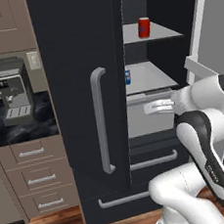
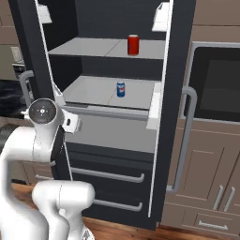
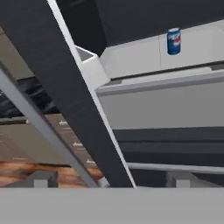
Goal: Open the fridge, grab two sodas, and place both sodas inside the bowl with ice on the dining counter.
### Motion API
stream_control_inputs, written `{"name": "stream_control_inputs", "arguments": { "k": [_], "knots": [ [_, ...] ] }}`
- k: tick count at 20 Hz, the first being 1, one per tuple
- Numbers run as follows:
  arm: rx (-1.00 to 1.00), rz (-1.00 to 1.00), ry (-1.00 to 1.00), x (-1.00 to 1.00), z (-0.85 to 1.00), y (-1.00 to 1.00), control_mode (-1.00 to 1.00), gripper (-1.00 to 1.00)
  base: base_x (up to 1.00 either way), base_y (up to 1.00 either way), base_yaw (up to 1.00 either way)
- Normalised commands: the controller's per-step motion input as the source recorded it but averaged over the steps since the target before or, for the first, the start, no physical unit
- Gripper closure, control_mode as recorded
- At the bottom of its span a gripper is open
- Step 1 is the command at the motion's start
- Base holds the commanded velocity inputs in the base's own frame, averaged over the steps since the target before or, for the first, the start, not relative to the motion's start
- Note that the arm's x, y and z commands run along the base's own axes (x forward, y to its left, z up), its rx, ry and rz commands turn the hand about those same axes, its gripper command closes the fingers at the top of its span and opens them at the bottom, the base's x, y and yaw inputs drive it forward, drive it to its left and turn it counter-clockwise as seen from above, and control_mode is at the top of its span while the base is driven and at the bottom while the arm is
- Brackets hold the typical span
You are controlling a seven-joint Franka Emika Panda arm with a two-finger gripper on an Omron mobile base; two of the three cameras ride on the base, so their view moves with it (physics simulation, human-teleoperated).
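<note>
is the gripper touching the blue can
Apart. In the hand view the blue can stands far off on its shelf, well beyond the open gripper, whose fingertips have nothing between them.

Fridge (image 2: 180, 56), doors open: two pale grey shelves. Upper shelf (image 2: 89, 47): red can (image 2: 133, 45), upright, right of centre. Lower shelf (image 2: 93, 91): blue can (image 2: 121, 89), upright, apparently set back from the near edge.

Glossy white arm (image 1: 205, 137), dark joints
</note>
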Motion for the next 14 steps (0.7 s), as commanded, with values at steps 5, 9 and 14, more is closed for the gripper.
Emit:
{"name": "stream_control_inputs", "arguments": {
  "k": [5, 9, 14],
  "knots": [
    [0.21, 0.0, 0.13, 0.35, 0.0, -0.65, -1.0, -1.0, 0.0, 0.0, 0.0],
    [0.22, 0.0, 0.14, 0.65, 0.0, -0.17, -1.0, -1.0, 0.0, 0.0, 0.0],
    [0.23, -0.01, 0.13, 0.76, 0.0, 0.03, -1.0, -1.0, 0.0, 0.0, 0.0]
  ]
}}
